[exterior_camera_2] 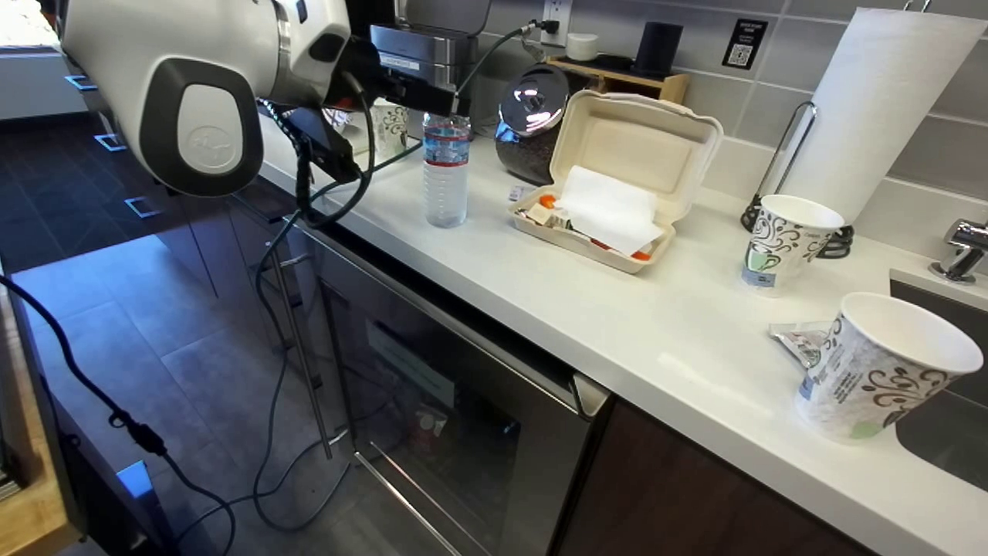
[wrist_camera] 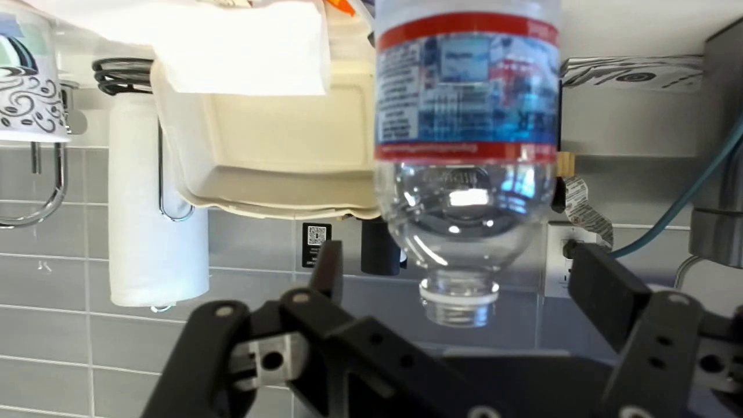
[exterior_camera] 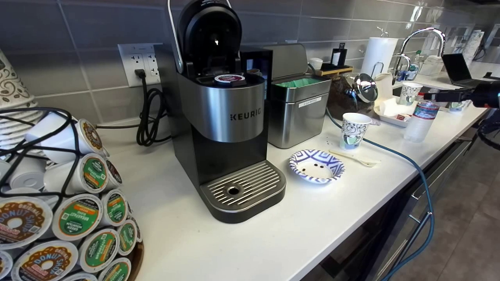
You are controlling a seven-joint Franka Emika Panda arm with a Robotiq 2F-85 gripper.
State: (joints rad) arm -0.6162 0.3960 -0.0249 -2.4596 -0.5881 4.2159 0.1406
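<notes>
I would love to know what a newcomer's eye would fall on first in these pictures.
Probably the Keurig coffee maker with its lid raised, standing on the counter near the coffee pods. Then the gripper, its jaws open, close to the top of the clear bottle that stands upright near the counter's front edge. A takeout box lies open beside the bottle.

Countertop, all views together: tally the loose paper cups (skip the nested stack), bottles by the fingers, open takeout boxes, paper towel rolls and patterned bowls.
Loose paper cups: 3
Bottle by the fingers: 1
Open takeout box: 1
Paper towel roll: 1
Patterned bowl: 1
Total: 7
</notes>
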